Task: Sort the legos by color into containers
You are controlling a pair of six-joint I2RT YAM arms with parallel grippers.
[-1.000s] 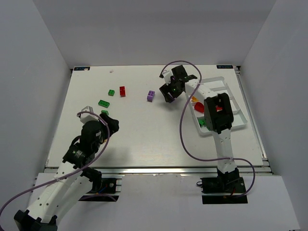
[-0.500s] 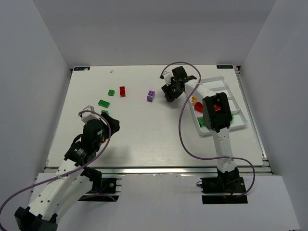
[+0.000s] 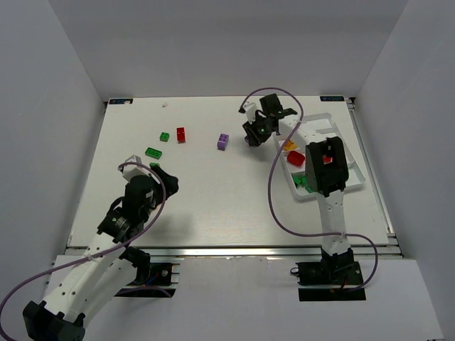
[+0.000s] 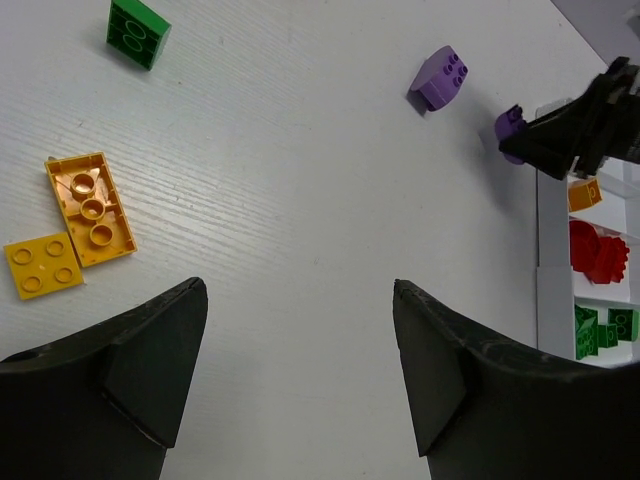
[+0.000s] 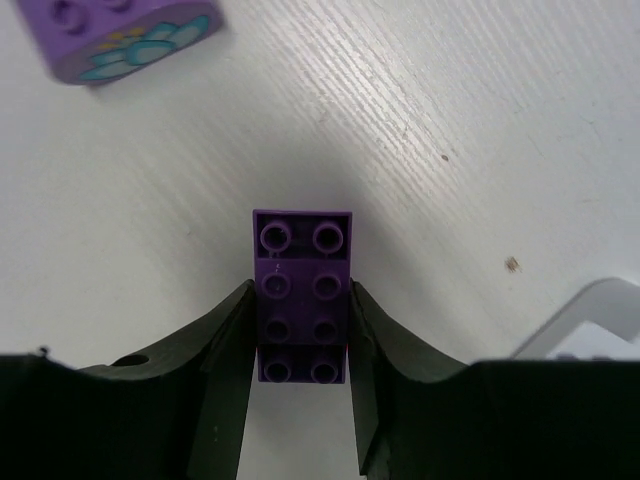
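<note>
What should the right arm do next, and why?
Probably lift straight up: its fingers press both sides of the purple brick, so it looks gripped, and the tray for sorting lies close by.

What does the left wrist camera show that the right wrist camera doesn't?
Only left wrist: two orange pieces, a green brick, red legos and green legos in the tray, the open left gripper. Only right wrist: the flower print on the loose purple piece. Both: that piece, and the purple brick in the right gripper.
</note>
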